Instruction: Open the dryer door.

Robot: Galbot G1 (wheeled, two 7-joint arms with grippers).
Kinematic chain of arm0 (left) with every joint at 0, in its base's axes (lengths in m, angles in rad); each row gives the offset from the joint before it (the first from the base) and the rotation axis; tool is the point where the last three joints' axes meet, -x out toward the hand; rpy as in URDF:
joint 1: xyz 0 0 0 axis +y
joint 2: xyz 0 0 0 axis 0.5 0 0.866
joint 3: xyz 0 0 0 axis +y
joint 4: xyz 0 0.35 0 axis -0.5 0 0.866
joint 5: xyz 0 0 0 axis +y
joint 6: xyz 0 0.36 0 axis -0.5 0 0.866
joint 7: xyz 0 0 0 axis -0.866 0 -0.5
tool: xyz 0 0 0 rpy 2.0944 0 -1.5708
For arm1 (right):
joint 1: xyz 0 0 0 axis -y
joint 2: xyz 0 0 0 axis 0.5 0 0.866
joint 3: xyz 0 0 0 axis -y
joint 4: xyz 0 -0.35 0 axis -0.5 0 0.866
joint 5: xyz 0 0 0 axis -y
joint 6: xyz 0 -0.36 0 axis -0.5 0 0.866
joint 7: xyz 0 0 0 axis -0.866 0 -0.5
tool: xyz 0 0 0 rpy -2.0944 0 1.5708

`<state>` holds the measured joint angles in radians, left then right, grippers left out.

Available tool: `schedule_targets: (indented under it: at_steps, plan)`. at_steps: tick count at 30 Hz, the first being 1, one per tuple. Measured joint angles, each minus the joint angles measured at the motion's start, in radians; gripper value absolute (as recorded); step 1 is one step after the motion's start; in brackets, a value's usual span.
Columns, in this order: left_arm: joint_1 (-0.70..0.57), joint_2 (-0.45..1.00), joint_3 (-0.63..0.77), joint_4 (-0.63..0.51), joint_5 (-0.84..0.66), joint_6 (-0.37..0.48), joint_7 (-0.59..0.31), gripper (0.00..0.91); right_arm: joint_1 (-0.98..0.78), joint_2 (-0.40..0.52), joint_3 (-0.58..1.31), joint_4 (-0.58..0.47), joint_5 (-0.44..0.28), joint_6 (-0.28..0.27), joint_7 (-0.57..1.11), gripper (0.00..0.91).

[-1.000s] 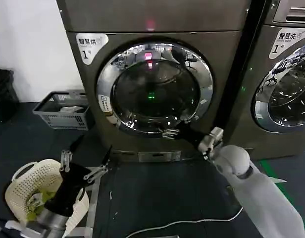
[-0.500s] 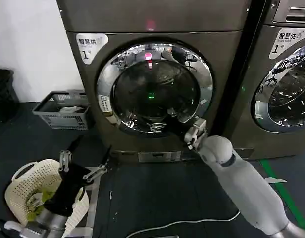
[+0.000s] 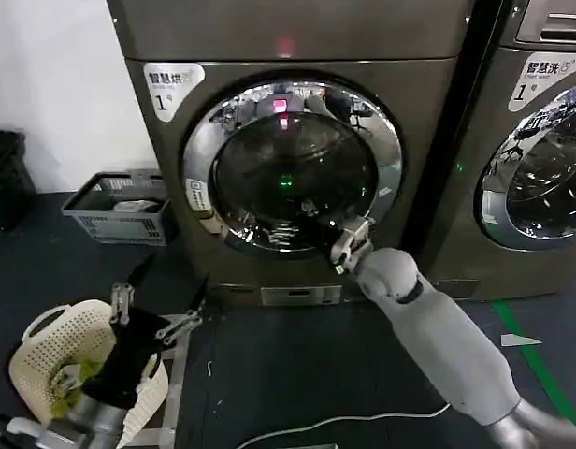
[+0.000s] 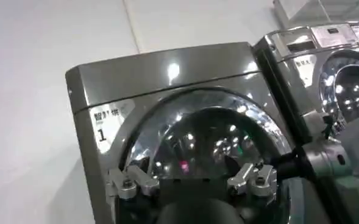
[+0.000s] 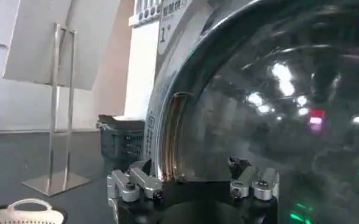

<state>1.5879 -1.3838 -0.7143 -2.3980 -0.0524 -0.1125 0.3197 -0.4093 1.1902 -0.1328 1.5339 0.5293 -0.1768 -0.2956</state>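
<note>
Dryer door (image 3: 293,168): shut flush in the machine front, opening not begun; right end effector (image 3: 318,227) at its lower chrome rim, fingers spread, gripping nothing; left end effector (image 3: 157,313) parked low, open, empty.

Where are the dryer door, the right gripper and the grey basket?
dryer door (image 3: 293,98), head view, upper chrome rim.
right gripper (image 3: 314,223), head view, between fingertips.
grey basket (image 3: 115,224), head view, front wall.

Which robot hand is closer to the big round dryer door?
The right. The right gripper is up against the lower part of the dryer door. The left gripper hangs low, well short of the door, above a white basket on the floor.
</note>
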Motion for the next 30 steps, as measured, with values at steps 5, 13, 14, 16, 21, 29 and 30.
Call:
schedule_targets:
  at_steps: [5,13,14,16,21,29,30]
  plan:
    - [0.004,0.0,-0.006,0.0,0.0,-0.005,0.002,0.907,0.019,0.042,-0.012,-0.035,-0.022,0.011,0.006,0.907]
    - [0.011,-0.004,-0.009,-0.008,0.0,-0.008,0.002,0.907,0.047,0.101,-0.025,-0.108,-0.048,0.027,0.022,0.907]
    - [0.012,-0.004,-0.009,-0.008,0.0,-0.009,0.002,0.907,0.049,0.107,-0.026,-0.115,-0.05,0.029,0.022,0.907]
    - [0.013,-0.005,-0.01,-0.008,0.0,-0.01,0.002,0.907,0.054,0.116,-0.028,-0.131,-0.057,0.033,0.023,0.907]
    - [0.017,-0.008,-0.011,-0.012,0.0,-0.012,0.002,0.907,0.067,0.14,-0.028,-0.176,-0.072,0.044,0.02,0.907]
    - [0.027,-0.011,-0.016,-0.016,0.001,-0.017,0.002,0.907,0.09,0.173,-0.031,-0.233,-0.08,0.051,0.009,0.907]
    - [0.027,-0.011,-0.016,-0.017,0.001,-0.017,0.002,0.907,0.092,0.177,-0.032,-0.239,-0.08,0.051,0.008,0.907]
